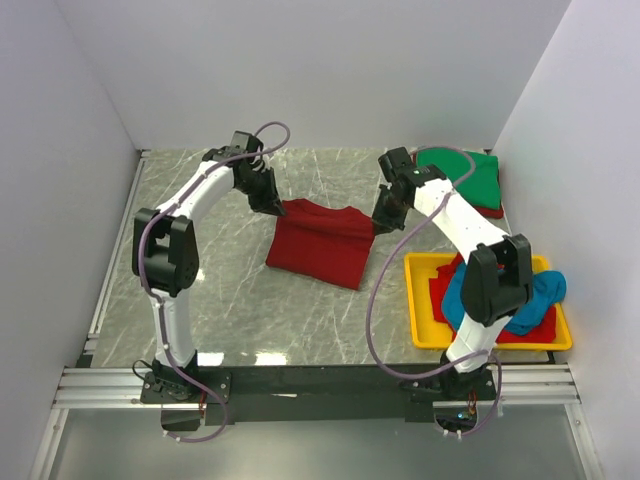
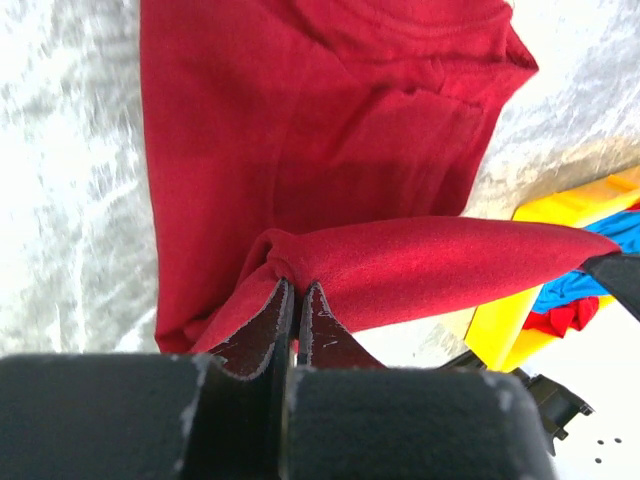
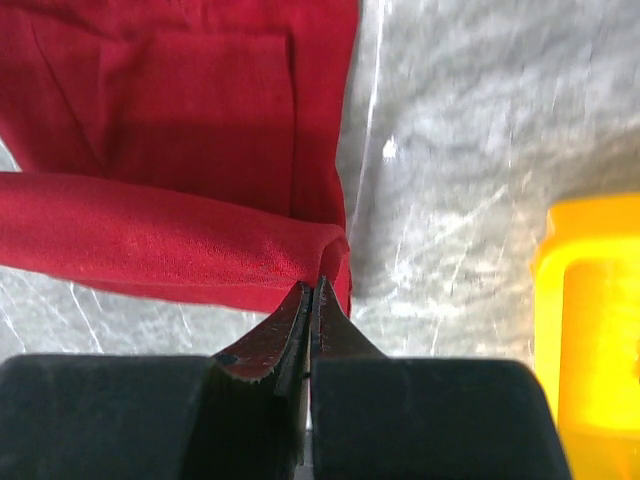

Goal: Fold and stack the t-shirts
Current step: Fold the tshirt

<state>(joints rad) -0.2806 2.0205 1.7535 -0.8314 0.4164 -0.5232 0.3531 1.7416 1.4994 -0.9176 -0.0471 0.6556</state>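
Dark red t-shirt (image 1: 320,243), half folded, edge stretched taut between both grippers

A yellow tray (image 1: 418,300) sits on the marble table (image 1: 240,300).

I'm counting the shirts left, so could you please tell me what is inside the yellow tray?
A teal shirt lies on a red shirt in the tray; the right arm covers the middle, and anything beneath is hidden.

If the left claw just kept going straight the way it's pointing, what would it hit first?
Probably more of the dark red t-shirt: the left gripper is shut on a lifted edge of it, and the rest of that shirt lies spread on the table straight ahead. Depth is unclear.
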